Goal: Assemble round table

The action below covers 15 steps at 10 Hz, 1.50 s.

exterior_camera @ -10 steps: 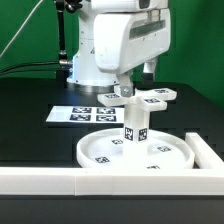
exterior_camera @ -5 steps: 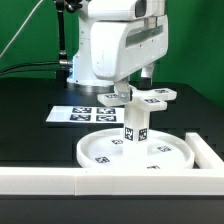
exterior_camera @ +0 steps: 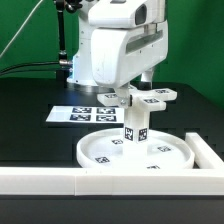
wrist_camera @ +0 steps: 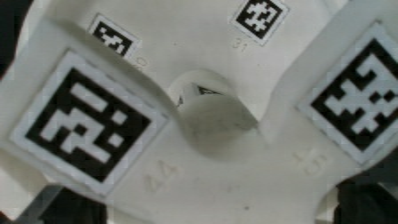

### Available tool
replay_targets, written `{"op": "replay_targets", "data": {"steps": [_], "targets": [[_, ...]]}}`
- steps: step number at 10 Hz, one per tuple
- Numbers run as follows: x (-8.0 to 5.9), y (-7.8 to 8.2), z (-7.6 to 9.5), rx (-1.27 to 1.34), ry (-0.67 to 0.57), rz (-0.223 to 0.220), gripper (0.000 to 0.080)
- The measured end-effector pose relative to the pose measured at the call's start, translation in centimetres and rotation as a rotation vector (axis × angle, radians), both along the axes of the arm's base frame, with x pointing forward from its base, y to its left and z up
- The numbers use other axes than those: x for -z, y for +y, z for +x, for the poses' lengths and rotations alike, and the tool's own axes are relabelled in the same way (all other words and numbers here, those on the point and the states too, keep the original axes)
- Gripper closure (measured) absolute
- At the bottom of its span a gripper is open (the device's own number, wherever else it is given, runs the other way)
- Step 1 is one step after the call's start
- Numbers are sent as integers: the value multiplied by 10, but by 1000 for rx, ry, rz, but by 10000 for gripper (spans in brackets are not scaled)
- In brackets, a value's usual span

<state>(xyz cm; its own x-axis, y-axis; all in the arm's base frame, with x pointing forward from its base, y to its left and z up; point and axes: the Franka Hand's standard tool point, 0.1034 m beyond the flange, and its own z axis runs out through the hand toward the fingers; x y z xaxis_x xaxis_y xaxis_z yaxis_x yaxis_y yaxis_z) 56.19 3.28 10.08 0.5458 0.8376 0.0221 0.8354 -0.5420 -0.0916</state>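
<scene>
The large rimmed round disc lies flat near the front wall. The short square post stands upright at its middle. The cross-shaped foot piece sits level on top of the post. My gripper comes down onto it from above, with one fingertip in view in front of the foot piece and the other partly behind it. In the wrist view the foot piece fills the picture with its tags. My gripper has dark fingers at both sides of the white piece, shut on it.
The marker board lies flat behind the disc, at the exterior view's left. The long white border wall runs along the front and turns back at the exterior view's right. The arm's white body rises behind.
The hand has moved down slightly over the post. The foot piece stays on top of the post. Disc and post have not moved.
</scene>
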Motion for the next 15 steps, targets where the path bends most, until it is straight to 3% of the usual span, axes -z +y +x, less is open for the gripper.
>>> {"op": "replay_targets", "data": {"steps": [2, 6, 15], "targets": [[0, 0, 0, 1, 0, 0, 357], [0, 0, 0, 50, 3, -2, 357], [2, 6, 3, 1191, 68, -2, 357]]}}
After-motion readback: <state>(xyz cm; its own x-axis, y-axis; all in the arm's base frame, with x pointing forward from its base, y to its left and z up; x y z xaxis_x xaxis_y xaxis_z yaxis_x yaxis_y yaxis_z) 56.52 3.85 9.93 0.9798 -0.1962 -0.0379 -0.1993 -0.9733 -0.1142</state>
